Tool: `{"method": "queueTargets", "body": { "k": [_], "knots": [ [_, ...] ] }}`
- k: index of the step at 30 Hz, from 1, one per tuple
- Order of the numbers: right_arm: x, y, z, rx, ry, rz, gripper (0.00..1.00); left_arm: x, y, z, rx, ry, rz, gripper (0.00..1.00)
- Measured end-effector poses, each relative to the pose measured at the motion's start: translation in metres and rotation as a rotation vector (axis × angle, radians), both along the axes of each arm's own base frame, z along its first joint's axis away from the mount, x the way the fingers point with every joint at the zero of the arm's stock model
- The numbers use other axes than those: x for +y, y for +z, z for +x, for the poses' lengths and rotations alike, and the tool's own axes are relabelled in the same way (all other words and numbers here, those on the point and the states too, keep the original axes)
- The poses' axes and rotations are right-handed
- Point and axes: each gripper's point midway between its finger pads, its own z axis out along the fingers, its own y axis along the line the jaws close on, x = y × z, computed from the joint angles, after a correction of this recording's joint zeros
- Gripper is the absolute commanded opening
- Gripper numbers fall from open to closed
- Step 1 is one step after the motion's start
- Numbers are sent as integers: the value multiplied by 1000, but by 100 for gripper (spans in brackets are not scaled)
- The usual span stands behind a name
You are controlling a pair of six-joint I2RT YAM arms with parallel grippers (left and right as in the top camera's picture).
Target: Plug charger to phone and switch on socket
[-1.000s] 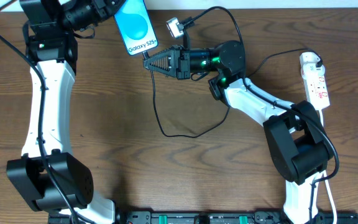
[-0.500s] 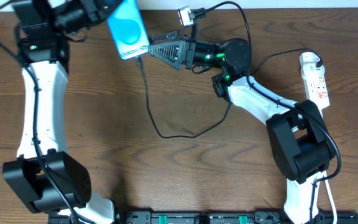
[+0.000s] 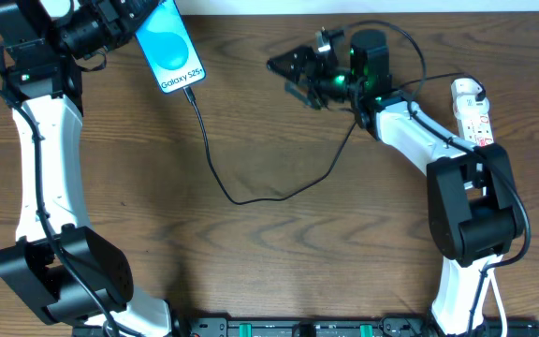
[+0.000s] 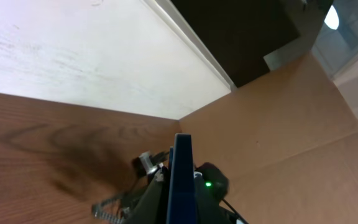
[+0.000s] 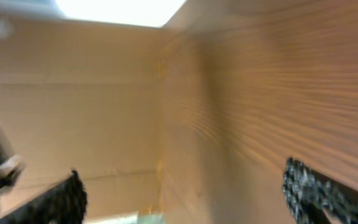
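My left gripper [image 3: 137, 21] is shut on the top end of the phone [image 3: 167, 51], holding it raised at the table's far left with its blue screen facing up. The charger [image 3: 241, 201] is a thin black cable. Its tip sits at the phone's lower end, and it loops down across the table, then up toward the right arm. My right gripper [image 3: 288, 78] is open and empty, well to the right of the phone. In the left wrist view the phone [image 4: 182, 162] shows edge-on. The right wrist view is blurred, with the right gripper [image 5: 191, 199] wide apart. The white socket [image 3: 473, 117] lies at the far right.
The brown wooden table [image 3: 279, 262] ends at a pale wall along the back. Both arm bases stand near the front edge, and the right arm's own thicker black cables arch over its wrist close to the socket.
The right gripper has opened and drawn back to the right, away from the phone. The left arm has carried the phone further left, with the charger cable trailing from its lower end.
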Motion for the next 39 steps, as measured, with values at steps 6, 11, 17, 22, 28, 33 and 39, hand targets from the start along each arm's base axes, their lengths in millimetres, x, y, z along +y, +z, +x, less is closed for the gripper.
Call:
{"method": "queueTargets", "body": {
  "k": [6, 11, 17, 22, 28, 33, 39],
  "knots": [
    [-40, -73, -30, 237, -65, -300, 99, -1, -4, -1, 26, -2, -4, 7],
    [-102, -63, -49, 224, -193, -618, 99, -9, -25, -3, 122, 2, 0, 7],
    [-169, 23, -73, 68, -403, -853, 99, -36, -59, -5, 228, 19, 82, 7],
    [-218, 67, -104, 18, -548, -1015, 99, -74, -95, -5, 287, 46, 239, 7],
    [-238, 92, -123, -21, -617, -1058, 99, -116, -150, 5, 355, 21, 360, 7],
    [-242, 101, -128, -36, -639, -1062, 99, -140, -219, 11, 477, -27, 417, 7],
    [-244, 100, -129, -36, -639, -1072, 99, -161, -277, 8, 572, -78, 456, 7]
  ]
}}
